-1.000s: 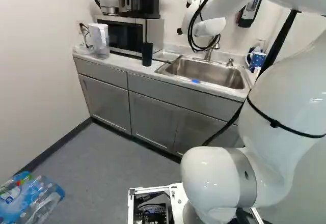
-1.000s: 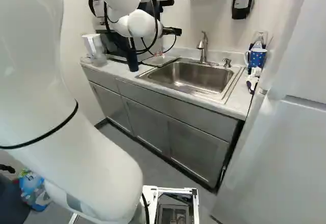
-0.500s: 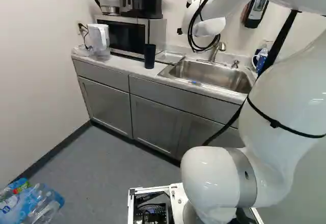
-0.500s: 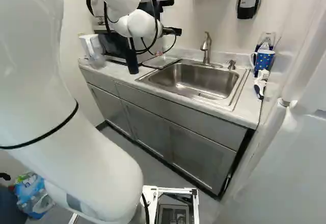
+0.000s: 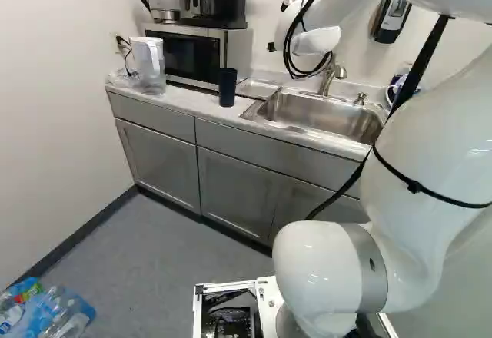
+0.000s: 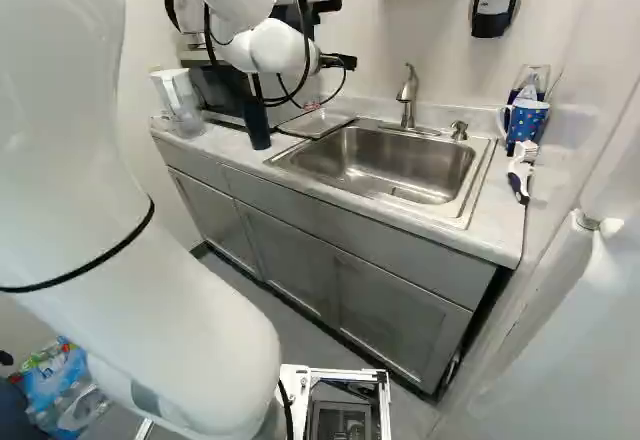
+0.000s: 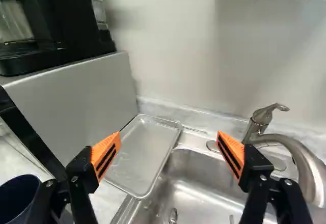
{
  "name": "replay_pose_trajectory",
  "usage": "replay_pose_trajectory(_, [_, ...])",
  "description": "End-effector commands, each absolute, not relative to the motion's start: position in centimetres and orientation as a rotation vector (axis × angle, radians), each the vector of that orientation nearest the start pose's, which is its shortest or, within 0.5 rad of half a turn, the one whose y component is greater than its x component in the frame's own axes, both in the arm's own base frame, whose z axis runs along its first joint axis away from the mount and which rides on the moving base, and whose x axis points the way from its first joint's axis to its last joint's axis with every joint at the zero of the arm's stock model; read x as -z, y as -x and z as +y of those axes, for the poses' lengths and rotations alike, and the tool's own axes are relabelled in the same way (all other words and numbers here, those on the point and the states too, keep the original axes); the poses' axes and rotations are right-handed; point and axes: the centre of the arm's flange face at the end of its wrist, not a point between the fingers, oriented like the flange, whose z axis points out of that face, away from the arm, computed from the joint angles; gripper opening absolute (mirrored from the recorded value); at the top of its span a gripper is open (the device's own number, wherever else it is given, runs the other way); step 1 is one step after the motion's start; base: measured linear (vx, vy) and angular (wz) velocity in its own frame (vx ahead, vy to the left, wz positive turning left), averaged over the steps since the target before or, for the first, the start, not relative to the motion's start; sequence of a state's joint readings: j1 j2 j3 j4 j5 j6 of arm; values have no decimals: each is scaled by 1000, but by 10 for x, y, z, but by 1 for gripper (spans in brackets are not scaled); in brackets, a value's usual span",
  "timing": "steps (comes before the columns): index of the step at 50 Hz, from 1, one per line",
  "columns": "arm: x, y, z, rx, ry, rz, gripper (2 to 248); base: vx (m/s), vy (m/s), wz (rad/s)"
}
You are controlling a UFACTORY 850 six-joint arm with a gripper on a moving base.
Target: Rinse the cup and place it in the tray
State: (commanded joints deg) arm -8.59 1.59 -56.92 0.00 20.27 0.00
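On pale counter (image 6: 497, 228), dark cup (image 5: 227, 88) near tray (image 7: 142, 152), sink (image 6: 390, 165) alongside (grey floor (image 5: 161, 253) below); claw (image 6: 343, 62) wide.

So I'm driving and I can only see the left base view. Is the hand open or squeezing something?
Observer: It's open. In the wrist view, the hand's orange pads stand wide apart with nothing gripped.

Operator: And where's the dark cup from there?

Observer: In the wrist view, the dark cup stands off to one side, outside the pads, not between them.

Operator: My arm's in the way of the spotty blue mug! What's lying by it?

Observer: In the right base view, what looks like a white-and-dark brush lies on the counter, just on the near side of the mug.
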Motion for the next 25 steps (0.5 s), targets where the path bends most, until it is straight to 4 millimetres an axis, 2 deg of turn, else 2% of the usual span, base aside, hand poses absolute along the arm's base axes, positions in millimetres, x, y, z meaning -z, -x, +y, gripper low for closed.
replay_pose_trajectory(25, [-642,-513,-78,2051,2497,188,247,35,1,1])
